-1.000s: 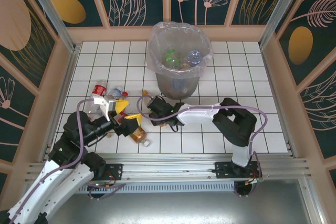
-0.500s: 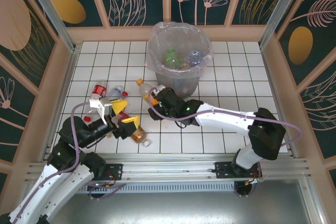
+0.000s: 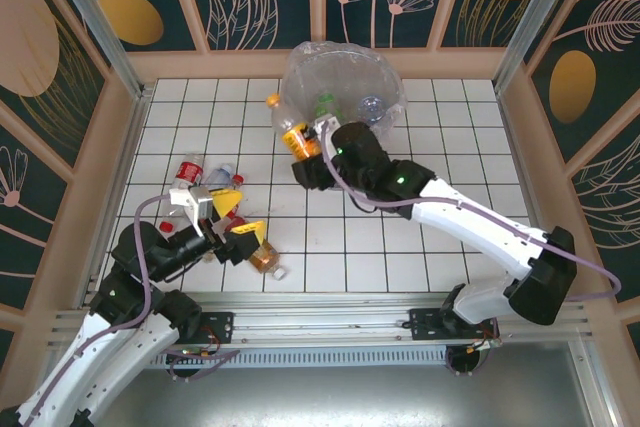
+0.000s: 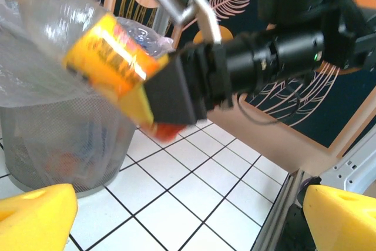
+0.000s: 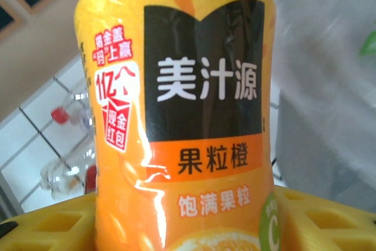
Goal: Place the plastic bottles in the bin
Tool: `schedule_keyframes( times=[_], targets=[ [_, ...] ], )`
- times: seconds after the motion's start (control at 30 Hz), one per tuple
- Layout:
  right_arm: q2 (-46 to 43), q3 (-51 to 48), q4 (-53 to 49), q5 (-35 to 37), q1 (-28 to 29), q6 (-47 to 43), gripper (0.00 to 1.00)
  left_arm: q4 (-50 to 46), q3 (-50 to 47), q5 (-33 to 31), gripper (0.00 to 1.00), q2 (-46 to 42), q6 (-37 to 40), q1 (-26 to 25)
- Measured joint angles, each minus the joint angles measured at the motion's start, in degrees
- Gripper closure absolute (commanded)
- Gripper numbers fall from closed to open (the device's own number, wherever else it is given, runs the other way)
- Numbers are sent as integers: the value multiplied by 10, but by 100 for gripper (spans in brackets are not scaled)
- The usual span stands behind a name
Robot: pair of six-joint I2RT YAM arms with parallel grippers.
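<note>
While the left gripper point(image 3: 240, 217) is hovering well above the table at the near left with its yellow pads point(image 4: 35, 216) spread wide apart and nothing between them, several loose bottles are lying round it on the tiled table point(image 3: 450, 177): a brown-labelled bottle point(image 3: 265, 259) just beside its near side, and a red-capped bottle point(image 3: 187, 169) and another clear bottle point(image 3: 225, 177) just beyond it. Farther out, the right arm is reaching long across the middle, and the right gripper point(image 3: 305, 150) is clamping the orange-labelled bottle point(image 3: 285, 119) between its own yellow pads point(image 5: 317, 216), gripping it low on the body. That bottle is pointing its cap away to the far left, its long axis slanting from the gripper up toward the bin's left edge (the wrist view is showing the label upright and close against the lens). The bin point(image 3: 390, 107) is lying just to the right of and beyond the held bottle, and the left wrist view is showing the bottle's lower part still below the level of the bag's rim point(image 4: 35, 139), though nothing else seems to be standing between them; whether the bottle is already hanging over the opening, I cannot tell. The move in hand is probably calling for a short carry rightward over the rim before letting go. A green bottle point(image 3: 325, 104) and a bluish bottle point(image 3: 370, 105) are already lying inside, and the loose bag edge could be catching the cap.
</note>
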Motion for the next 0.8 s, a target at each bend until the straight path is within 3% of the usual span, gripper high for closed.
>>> schedule_keyframes(
  times=[0.33,0.8],
  targets=[
    [23,151,-85,-11,-100,-48,36,0,0,-2,2,1,3,0],
    [138,258,-191,-13,-170,-107,32,-1,0,-9,1,9,9,0]
  ],
)
